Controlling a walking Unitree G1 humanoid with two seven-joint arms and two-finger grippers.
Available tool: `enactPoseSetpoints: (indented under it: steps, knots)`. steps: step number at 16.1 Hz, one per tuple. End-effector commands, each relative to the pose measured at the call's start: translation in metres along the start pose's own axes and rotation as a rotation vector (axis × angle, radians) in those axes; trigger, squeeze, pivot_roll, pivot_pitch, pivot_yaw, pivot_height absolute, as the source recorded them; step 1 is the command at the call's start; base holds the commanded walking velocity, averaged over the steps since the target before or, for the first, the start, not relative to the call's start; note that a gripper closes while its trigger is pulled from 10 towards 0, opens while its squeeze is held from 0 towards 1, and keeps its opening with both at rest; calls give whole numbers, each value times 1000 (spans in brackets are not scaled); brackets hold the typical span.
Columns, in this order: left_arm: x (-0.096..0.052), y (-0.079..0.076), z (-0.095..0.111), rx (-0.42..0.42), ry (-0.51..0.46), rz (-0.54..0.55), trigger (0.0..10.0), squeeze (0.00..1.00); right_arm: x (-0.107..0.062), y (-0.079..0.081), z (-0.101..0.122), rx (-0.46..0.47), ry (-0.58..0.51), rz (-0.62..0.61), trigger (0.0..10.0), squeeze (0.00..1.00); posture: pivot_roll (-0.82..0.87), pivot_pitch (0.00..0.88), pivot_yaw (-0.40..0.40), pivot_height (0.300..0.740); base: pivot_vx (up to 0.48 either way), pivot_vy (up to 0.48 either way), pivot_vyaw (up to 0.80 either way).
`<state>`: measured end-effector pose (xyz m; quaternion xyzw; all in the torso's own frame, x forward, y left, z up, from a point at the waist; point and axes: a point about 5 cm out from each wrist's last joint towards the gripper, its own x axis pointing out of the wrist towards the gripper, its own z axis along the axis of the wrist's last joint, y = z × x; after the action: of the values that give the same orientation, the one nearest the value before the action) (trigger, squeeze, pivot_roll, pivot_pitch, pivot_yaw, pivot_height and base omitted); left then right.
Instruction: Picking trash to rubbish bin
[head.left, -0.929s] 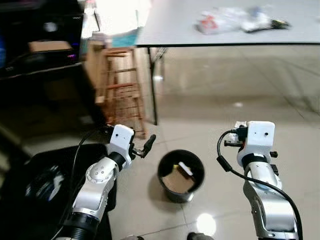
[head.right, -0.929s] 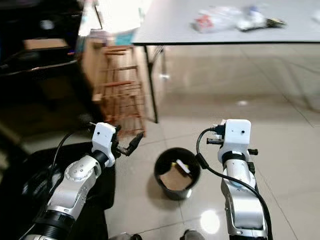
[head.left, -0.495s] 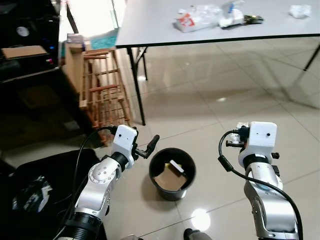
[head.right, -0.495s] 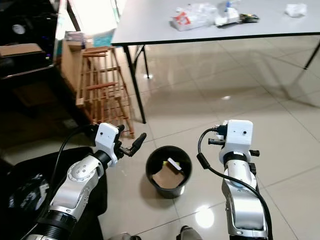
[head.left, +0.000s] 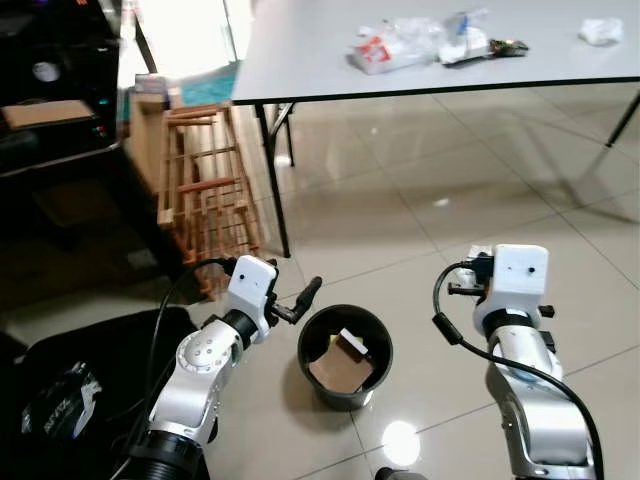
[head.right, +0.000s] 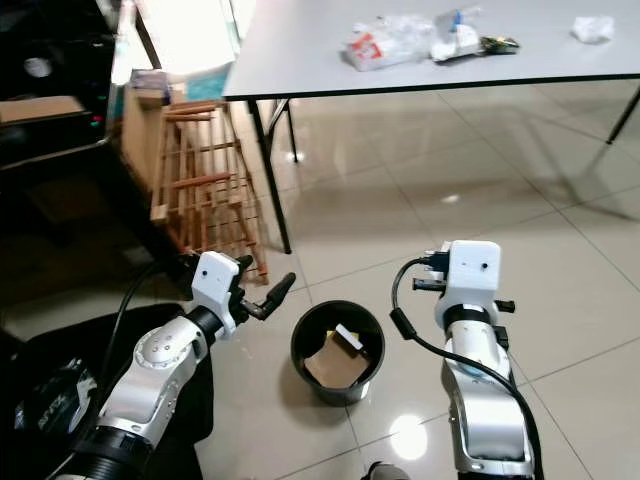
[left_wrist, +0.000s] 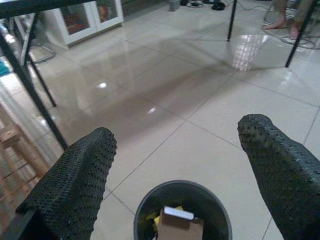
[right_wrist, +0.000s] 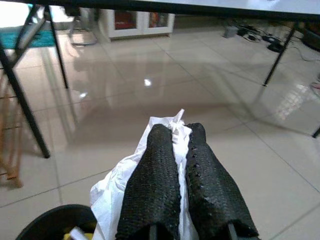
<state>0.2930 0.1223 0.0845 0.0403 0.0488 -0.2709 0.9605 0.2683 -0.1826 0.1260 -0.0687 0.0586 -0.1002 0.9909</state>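
I'm flanking the black rubbish bin (head.left: 345, 355).
Right gripper (right_wrist: 182, 145) pinches crumpled white tissue (right_wrist: 117, 187); left gripper (left_wrist: 175, 165) gapes empty above the bin.

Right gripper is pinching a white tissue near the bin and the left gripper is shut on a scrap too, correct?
Not quite. The left gripper is open and holds nothing: the left wrist view shows its fingers spread above the bin. The right gripper is indeed pinching the white tissue.
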Motion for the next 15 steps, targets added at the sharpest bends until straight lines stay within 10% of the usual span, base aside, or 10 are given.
enactPoseSetpoints:
  steps: [1, 15]
  knots:
    - [-3, 2, 2, 21, -8, -4, 10000, 0, 0, 2, -1, 0, 10, 5, 10000, 0, -68, 117, 92, 740, 424, 0, 0]
    - [-6, 3, -1, 17, -2, -7, 10000, 0, 1, 4, -3, -18, 13, 5, 10000, 0, -63, 118, 92, 740, 321, 0, 0]
